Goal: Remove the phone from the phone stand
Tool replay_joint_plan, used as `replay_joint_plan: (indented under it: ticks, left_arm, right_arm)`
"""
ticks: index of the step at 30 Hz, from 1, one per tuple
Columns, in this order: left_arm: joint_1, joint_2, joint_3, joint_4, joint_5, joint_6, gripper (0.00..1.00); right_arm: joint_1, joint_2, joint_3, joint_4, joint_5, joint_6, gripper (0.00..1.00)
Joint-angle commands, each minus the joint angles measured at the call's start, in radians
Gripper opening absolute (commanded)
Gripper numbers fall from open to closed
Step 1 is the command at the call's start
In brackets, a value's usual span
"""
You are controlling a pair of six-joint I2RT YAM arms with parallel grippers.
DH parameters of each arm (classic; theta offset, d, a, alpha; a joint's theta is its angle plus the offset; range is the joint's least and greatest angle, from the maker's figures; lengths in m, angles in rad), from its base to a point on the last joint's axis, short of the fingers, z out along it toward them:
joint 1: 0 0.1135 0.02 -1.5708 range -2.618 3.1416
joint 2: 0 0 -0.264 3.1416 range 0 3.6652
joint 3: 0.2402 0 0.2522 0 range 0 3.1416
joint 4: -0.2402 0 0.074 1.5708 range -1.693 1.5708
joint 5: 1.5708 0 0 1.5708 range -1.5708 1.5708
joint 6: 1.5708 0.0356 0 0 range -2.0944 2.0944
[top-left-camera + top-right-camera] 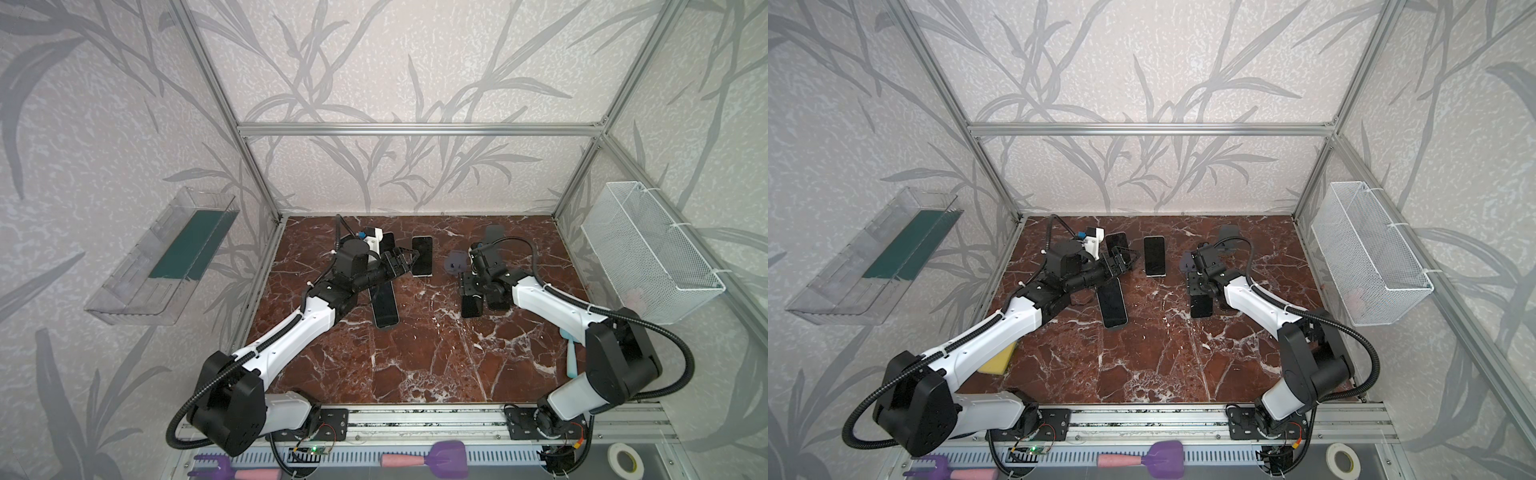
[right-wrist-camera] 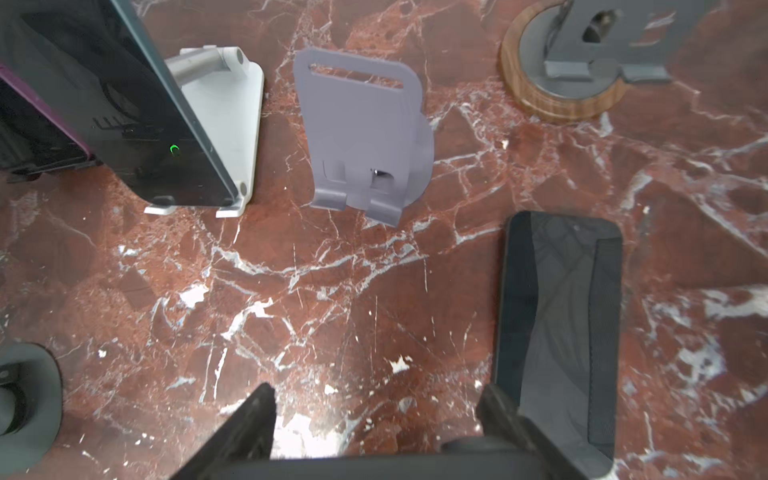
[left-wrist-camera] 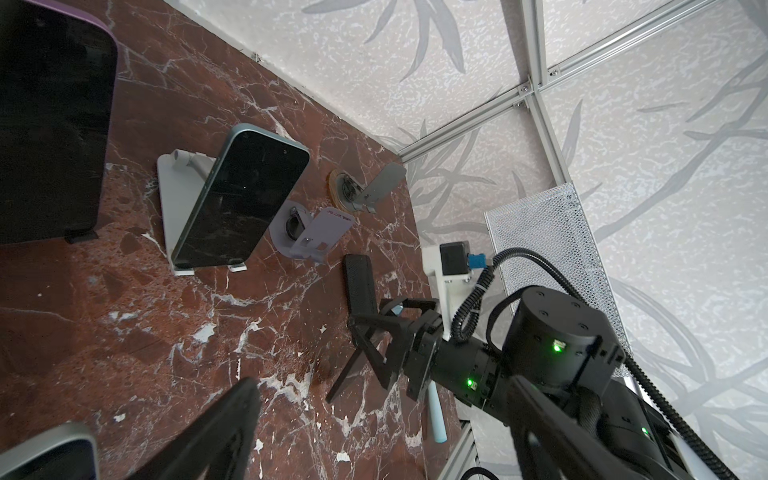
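1. Where the red-brown marble table [image 1: 415, 365] comes closest to the front, a yellow sponge block [image 1: 995, 360] lies half under the left arm.
2. A little further back, a silver-edged phone with a dark screen [image 1: 384, 307] leans on a stand with a round grey base, partly under that same arm.
3. On the right side, a flat black phone [image 2: 557, 332] lies on the marble just beside the right gripper [image 2: 376, 390]. The gripper's two fingers are apart, with another phone held between them.
4. The left gripper [image 1: 409, 259] is further back. Its fingers [image 3: 224, 428] are wide apart and hold nothing.
5. Just beside it is the phone with the blue-green edge [image 1: 422, 254]. This phone leans back on the flat white phone stand [image 3: 170, 208], with its bottom edge in the stand's two small hooks.
6. To the right of the white stand is a pale purple plastic stand [image 2: 361, 137].
7. Furthest back are a grey metal stand on a round wooden base [image 2: 557, 95] and a phone in a purple case [image 3: 50, 124], which leans on a small black stand [image 3: 81, 237].
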Motion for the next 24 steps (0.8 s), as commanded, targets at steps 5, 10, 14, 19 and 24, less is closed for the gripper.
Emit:
replay_joint_plan:
  ticks: [5, 10, 14, 19, 24]
  left_arm:
    - [0.001, -0.013, 0.021, -0.009, -0.006, 0.017, 0.92]
    - [0.002, -0.013, 0.02, -0.007, -0.009, 0.019, 0.92]
    - [0.002, -0.008, 0.019, -0.007, -0.006, 0.019, 0.92]
    - [0.002, 0.004, 0.023, -0.019, -0.012, 0.025, 0.92]
    - [0.002, 0.007, 0.023, -0.021, -0.015, 0.028, 0.92]
  right_arm:
    - [-0.067, 0.066, 0.052, -0.027, -0.1, -0.014, 0.66]
    - [-0.083, 0.095, 0.048, -0.038, -0.118, -0.013, 0.66]
    - [-0.086, 0.114, 0.039, -0.034, -0.11, -0.009, 0.66]
    - [-0.087, 0.162, 0.013, 0.016, -0.115, -0.002, 0.66]
    - [-0.086, 0.194, 0.008, 0.037, -0.121, 0.019, 0.66]
